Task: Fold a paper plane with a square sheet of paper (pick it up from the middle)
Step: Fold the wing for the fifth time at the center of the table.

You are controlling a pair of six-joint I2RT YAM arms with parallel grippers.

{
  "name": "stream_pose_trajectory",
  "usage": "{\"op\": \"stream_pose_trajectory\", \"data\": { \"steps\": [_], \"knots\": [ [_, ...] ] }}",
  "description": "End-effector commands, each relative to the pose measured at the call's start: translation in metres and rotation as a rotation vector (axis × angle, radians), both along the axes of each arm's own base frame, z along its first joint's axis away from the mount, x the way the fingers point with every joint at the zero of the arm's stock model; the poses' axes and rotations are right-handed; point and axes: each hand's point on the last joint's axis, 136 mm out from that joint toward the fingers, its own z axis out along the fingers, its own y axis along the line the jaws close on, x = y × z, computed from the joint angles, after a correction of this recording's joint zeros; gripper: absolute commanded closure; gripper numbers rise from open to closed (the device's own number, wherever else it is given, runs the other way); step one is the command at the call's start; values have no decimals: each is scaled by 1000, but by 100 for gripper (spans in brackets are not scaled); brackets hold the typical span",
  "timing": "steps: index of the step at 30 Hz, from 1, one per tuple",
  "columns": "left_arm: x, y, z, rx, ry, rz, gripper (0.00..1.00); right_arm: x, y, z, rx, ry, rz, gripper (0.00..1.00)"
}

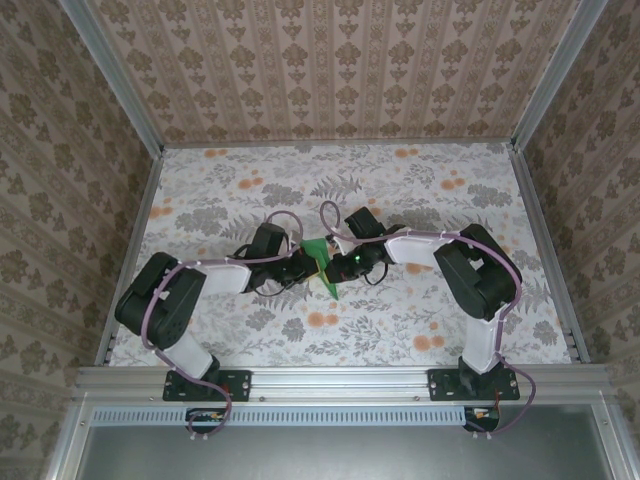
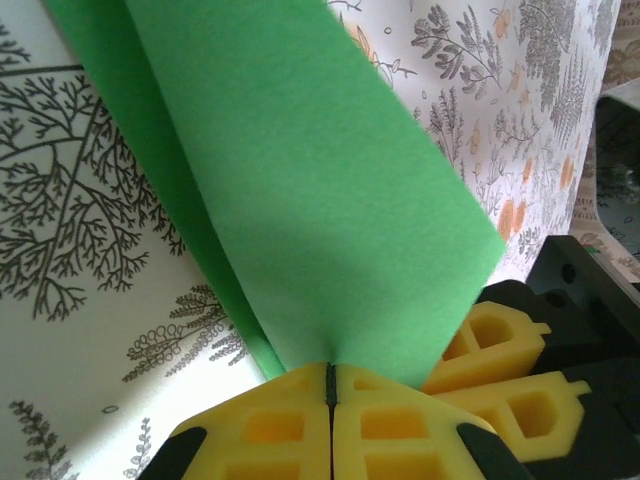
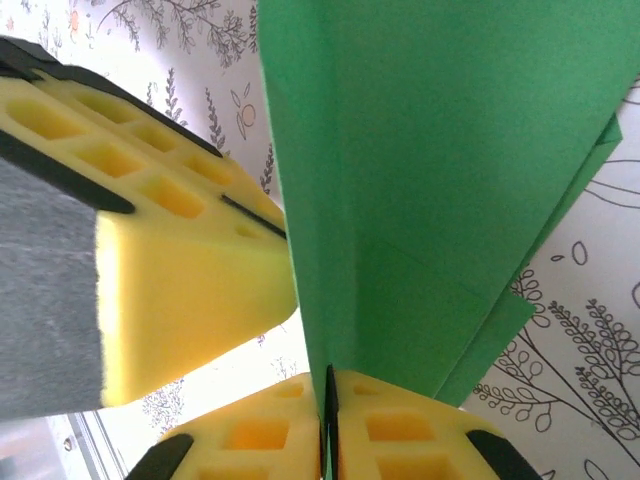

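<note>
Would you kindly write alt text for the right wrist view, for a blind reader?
The right pincer, yellow-padded, is shut on the bottom of a folded green paper. The left pincer pinches the same paper from the left, above a floral tabletop.

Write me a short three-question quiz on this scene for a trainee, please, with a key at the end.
1. True or false: the left gripper is shut on the green paper.
2. Where is the green paper in the top view? A) between the two grippers, near the middle of the table; B) at the far left corner; C) at the near right corner.
3. Fill in the gap: the right gripper pinches the paper between two ___ pads.
Key: 1 true; 2 A; 3 yellow.
</note>
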Motion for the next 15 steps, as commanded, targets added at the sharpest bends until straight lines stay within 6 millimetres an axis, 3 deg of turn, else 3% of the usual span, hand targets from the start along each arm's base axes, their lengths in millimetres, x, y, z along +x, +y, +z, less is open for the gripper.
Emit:
{"op": "stream_pose_trajectory", "data": {
  "steps": [1, 4, 15],
  "knots": [
    [1, -8, 1, -13, -19, -40, 93, -5, -1, 1, 7, 25, 3, 81],
    [3, -10, 0, -13, -20, -44, 94, -4, -5, -3, -21, 14, 2, 76],
    [5, -11, -1, -13, -13, -39, 94, -5, -12, -9, -88, -59, 45, 69]
  ]
}}
